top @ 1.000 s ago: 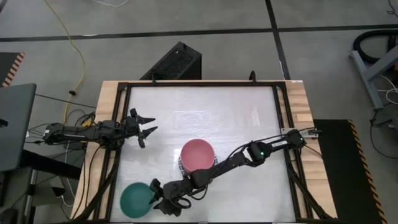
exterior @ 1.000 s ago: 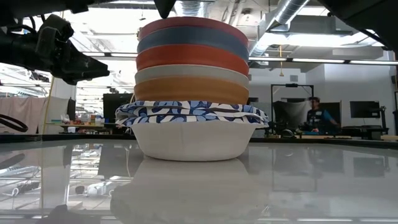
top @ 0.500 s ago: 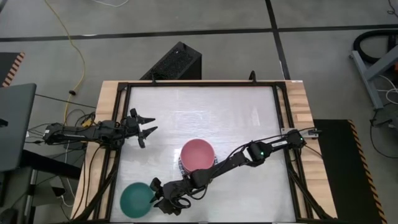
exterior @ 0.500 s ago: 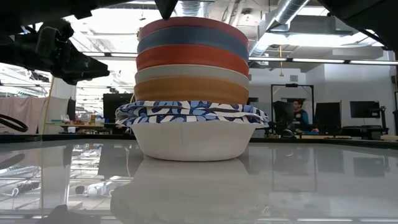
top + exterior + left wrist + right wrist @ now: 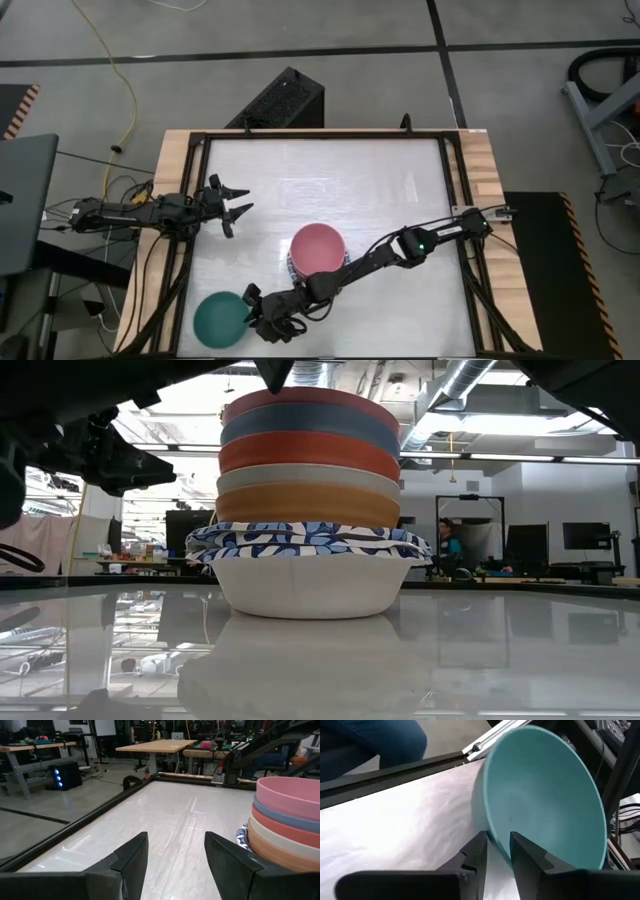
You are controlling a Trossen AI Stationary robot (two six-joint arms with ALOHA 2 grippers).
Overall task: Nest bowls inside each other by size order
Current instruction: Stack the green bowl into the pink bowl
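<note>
A stack of nested bowls (image 5: 317, 249) stands mid-table, pink on top. In the low view it runs from a cream bowl (image 5: 310, 588) on the table, through blue-and-white patterned ones (image 5: 310, 540), orange, cream, red and slate-blue, up to pink. A dark green bowl (image 5: 215, 320) is apart, near the table's near left corner. My right gripper (image 5: 256, 318) is closing on the green bowl's rim on its right side. My left gripper (image 5: 235, 205) is open and empty near the table's left edge, level with the stack (image 5: 285, 825). My right gripper straddles the green bowl's rim (image 5: 492, 836) on the side toward the stack. One finger (image 5: 479, 851) is on the outer wall and the other finger (image 5: 522, 851) is inside the bowl. The fingers come low from the table's right. Whether the bowl's base touches the table I cannot tell.
A black frame (image 5: 190, 200) runs round the white table top, with wooden strips outside it. Open table surface lies far of the stack (image 5: 330, 180) and to its right. A person shows far off in the room behind (image 5: 447, 540).
</note>
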